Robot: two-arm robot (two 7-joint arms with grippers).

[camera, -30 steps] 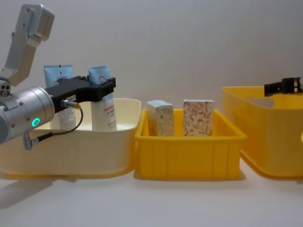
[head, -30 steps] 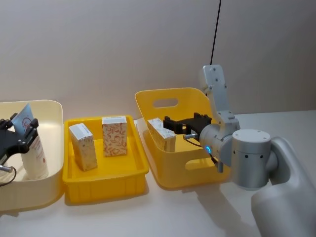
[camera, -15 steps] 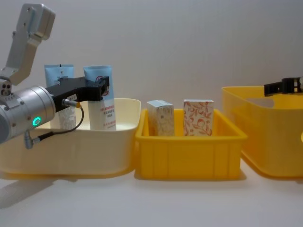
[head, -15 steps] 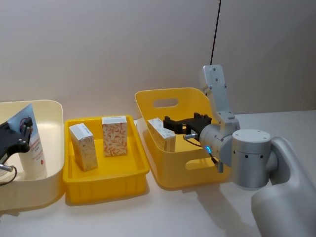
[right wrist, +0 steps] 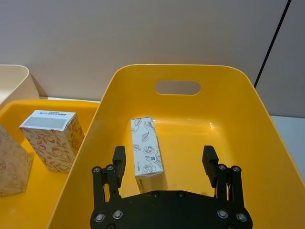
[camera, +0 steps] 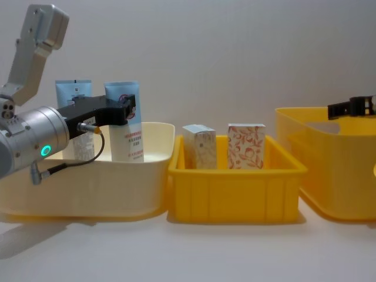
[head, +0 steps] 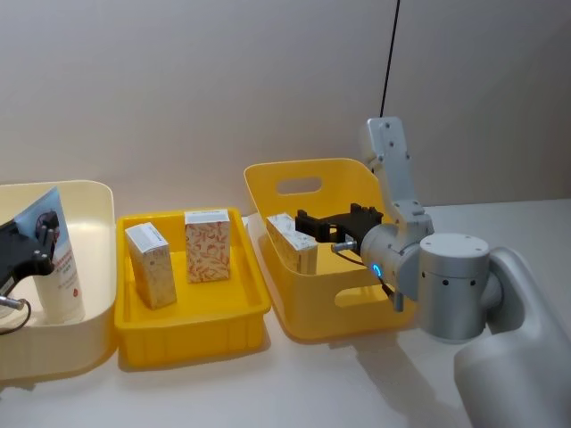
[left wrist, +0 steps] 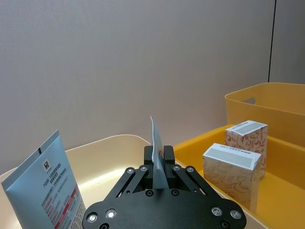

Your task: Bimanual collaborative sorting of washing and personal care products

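My left gripper (camera: 130, 109) is shut on the flat top end of a pale-blue tube with a red circle logo (camera: 124, 132), which stands upright in the cream bin (camera: 88, 188). The left wrist view shows that tube's thin edge (left wrist: 156, 140) pinched between the fingers, and a second tube (left wrist: 50, 188) stands beside it, farther out. Two orange-print boxes (head: 150, 265) (head: 207, 245) stand in the shallow yellow tray (head: 196, 325). My right gripper (right wrist: 164, 160) hangs open just above a white floral box (right wrist: 147, 145) lying in the deep yellow bin (right wrist: 238, 124).
The three containers stand in a row, cream bin on the left, shallow tray in the middle, deep handled bin (head: 312, 312) on the right. A plain wall rises close behind them. Bare table (camera: 194, 252) runs along the front.
My left gripper has drawn back a little to the left with the tube, which turned to show its broad face. The right arm has not moved.
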